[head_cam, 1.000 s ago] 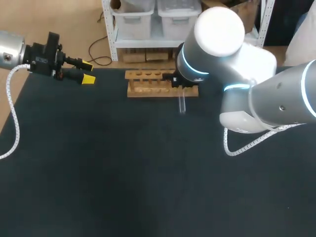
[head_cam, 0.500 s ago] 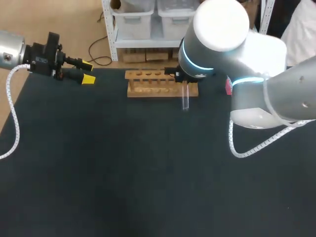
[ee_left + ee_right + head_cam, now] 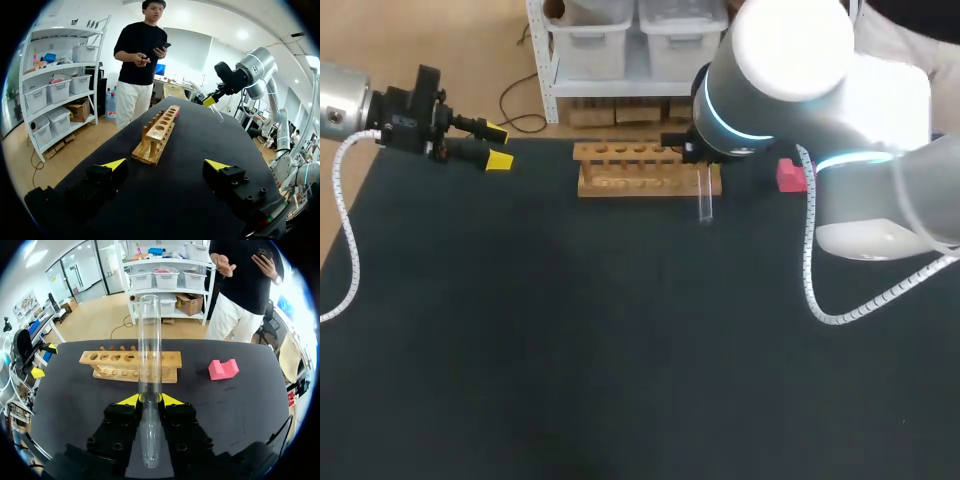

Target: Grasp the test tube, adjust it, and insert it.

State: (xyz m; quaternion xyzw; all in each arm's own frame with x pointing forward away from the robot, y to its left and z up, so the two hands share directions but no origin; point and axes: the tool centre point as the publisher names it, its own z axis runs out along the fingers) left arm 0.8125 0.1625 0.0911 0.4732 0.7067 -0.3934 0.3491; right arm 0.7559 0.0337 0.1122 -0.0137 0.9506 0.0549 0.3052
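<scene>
Near the rack (image 3: 620,183), test tube (image 3: 705,203) grasped by right hand (image 3: 150,400), crosswise to its fingers, tip downward.

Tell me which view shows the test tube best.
Right wrist view: test tube large, full length, clamped in the right gripper. Head view: only its lower part shows. Left wrist view: tiny, far off.
</scene>
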